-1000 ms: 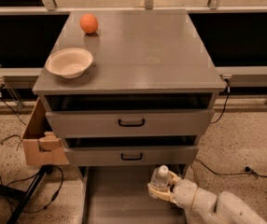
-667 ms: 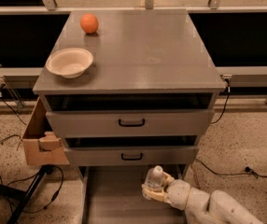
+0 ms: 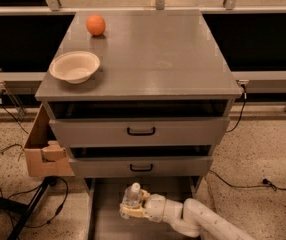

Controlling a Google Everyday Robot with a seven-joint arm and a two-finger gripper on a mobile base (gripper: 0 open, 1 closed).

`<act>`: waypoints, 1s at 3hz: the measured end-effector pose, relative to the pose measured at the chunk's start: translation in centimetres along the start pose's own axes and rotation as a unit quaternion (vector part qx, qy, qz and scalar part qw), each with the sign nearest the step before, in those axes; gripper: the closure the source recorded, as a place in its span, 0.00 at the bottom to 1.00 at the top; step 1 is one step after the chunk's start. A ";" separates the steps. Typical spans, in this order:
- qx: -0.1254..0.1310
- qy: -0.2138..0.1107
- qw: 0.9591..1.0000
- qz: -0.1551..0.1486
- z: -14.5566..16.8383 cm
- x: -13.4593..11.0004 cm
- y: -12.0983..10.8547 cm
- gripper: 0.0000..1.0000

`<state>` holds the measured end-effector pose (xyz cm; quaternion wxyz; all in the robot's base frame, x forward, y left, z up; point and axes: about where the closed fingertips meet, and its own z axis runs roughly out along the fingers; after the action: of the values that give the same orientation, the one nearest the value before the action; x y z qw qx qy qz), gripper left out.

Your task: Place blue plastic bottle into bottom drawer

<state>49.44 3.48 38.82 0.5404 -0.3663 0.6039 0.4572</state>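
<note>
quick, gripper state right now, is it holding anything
gripper: closed on the blue plastic bottle, held upright over the open bottom drawer.

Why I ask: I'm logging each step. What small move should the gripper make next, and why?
Probably lower the blue plastic bottle a little and move it further left. The gripper holds it upright over the bottom drawer, which is pulled open below the two handled drawers, and I cannot tell that its base rests on the drawer floor yet.
</note>
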 end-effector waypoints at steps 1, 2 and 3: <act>-0.039 0.006 0.999 0.001 5.6 5.1 0.0 1.00; -0.060 0.033 0.998 -0.015 8.9 9.5 0.3 1.00; -0.060 0.062 0.996 -0.035 11.2 13.4 0.6 1.00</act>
<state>50.49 15.01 25.68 0.4941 -0.4467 0.5946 0.4503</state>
